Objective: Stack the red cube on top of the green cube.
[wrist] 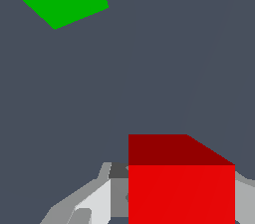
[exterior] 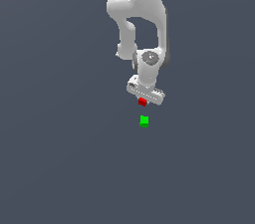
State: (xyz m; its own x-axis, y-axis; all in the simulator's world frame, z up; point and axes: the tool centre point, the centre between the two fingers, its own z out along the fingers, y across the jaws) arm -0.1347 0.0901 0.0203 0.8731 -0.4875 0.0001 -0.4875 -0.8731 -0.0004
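end effector clamped on red cube | green cube just below in ext. view, apart | not yet aligned over it

The red cube is tiny, plain and bright red, sitting directly under the claw with its fingers on either side. The green cube, equally small and bright green, lies apart from it on the flat grey ground, nearer the exterior view's camera.
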